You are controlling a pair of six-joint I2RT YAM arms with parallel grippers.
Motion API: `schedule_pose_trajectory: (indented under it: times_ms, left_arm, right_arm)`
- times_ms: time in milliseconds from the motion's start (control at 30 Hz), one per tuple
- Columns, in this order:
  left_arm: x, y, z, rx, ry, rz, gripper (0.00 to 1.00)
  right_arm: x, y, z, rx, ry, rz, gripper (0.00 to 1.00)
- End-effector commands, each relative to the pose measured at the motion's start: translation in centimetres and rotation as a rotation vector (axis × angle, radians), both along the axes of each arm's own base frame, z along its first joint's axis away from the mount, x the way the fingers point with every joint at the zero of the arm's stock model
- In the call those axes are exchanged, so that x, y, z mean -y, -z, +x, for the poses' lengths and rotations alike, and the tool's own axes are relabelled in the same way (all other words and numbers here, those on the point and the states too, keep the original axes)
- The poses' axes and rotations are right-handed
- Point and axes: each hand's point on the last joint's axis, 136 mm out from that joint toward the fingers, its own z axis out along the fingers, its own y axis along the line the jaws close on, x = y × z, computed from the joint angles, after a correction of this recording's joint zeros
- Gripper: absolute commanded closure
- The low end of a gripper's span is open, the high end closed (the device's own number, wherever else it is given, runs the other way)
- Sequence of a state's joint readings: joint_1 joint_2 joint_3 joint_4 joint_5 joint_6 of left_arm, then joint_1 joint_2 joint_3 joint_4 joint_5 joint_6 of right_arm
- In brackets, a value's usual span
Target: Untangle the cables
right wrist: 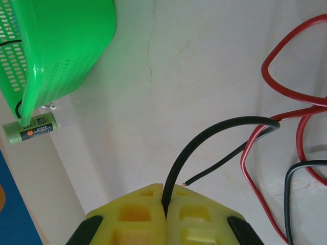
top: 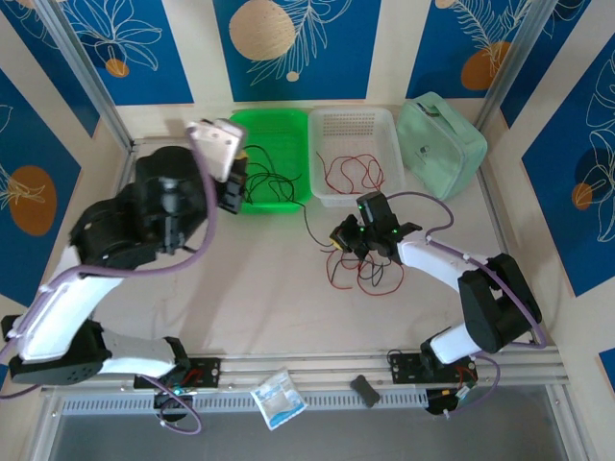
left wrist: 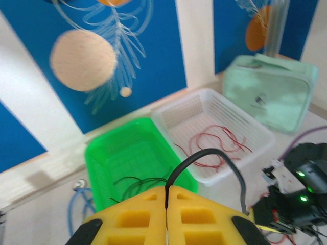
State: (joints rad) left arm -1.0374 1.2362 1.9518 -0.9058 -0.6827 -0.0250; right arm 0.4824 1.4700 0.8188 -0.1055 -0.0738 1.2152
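A tangle of red and black cables [top: 370,274] lies on the table at centre right. My left gripper [top: 233,184] hangs over the left edge of the green tray [top: 272,113]. Its yellow fingers [left wrist: 140,217] are shut on a black cable [left wrist: 204,153] that arches off to the right. My right gripper [top: 341,238] sits low at the left edge of the tangle, shut on another black cable [right wrist: 204,135]. Red cables [right wrist: 286,107] loop on the table just right of it. Black cables [left wrist: 138,181] lie in the green tray [left wrist: 112,153] and red cables [left wrist: 214,140] in the white basket [left wrist: 184,109].
A mint zip pouch [top: 442,144] stands at the back right beside the white basket [top: 354,113]. A blue stethoscope tube [left wrist: 76,204] lies left of the green tray. A small battery [right wrist: 30,127] rests by the tray's corner. A packet [top: 279,396] and a dark block [top: 365,389] lie on the front rail.
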Motion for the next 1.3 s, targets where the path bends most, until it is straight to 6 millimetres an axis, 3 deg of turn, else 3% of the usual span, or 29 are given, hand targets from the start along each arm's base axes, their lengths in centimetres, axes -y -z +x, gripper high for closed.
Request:
schedule_pose_trajectory:
  times_ms: [0,200,500,667,833,900,1033,1267]
  left_arm:
    - [-2.9,-1.3,-0.2,0.063,-0.096,0.015,0.92]
    - [-5.0,-1.6,-0.8,0.092,-0.135,0.005,0.91]
    - [-4.8,0.5,-0.7,0.062,-0.132,0.02,0.9]
    - [-2.9,2.7,-0.7,0.018,-0.058,0.052,0.85]
    - [0.5,6.5,-0.7,-0.057,0.063,0.102,0.68]
    - [1.9,8.2,-0.5,-0.085,0.093,0.119,0.62]
    - [3.5,11.1,0.5,-0.133,0.081,0.153,0.61]
    - [4.4,13.4,0.9,-0.147,0.092,0.149,0.56]
  right_arm:
    - [0.3,0.2,0.3,0.0,-0.003,-0.035,1.0]
    - [-0.3,-1.5,0.1,0.031,-0.037,-0.033,1.0]
    - [0.1,-11.1,-1.6,0.309,-0.146,-0.265,1.0]
    - [-0.4,-15.7,-2.3,0.454,-0.253,-0.363,1.0]
    - [-1.6,-19.7,-2.8,0.599,-0.412,-0.463,1.0]
    - [-2.1,-20.7,-3.0,0.648,-0.478,-0.499,1.0]
    - [-2.9,-21.6,-3.8,0.758,-0.625,-0.554,1.0]
    - [-3.7,-24.1,-5.0,0.992,-0.76,-0.575,1.0]
